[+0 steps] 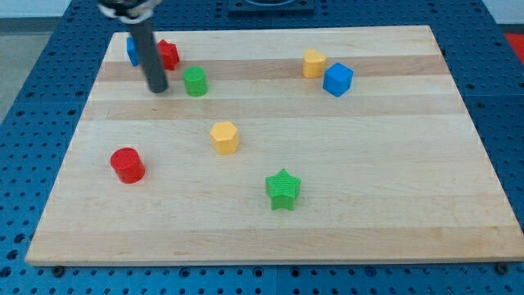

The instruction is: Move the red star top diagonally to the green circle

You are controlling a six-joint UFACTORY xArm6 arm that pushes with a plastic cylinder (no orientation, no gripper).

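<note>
The red star [169, 54] lies near the board's top left, partly hidden behind my rod. The green circle [195, 81] stands just below and to the right of it. My tip [156, 88] rests on the board just left of the green circle and below the red star, apart from both by a small gap. A blue block [131, 51] sits left of the red star, mostly hidden by the rod; its shape is unclear.
A yellow block [224, 137] sits mid-board, a red cylinder [127, 165] at lower left, a green star [283, 189] at lower middle. A yellow block [313, 62] and a blue cube [337, 79] stand at upper right. The wooden board [393, 180] lies on a blue perforated table.
</note>
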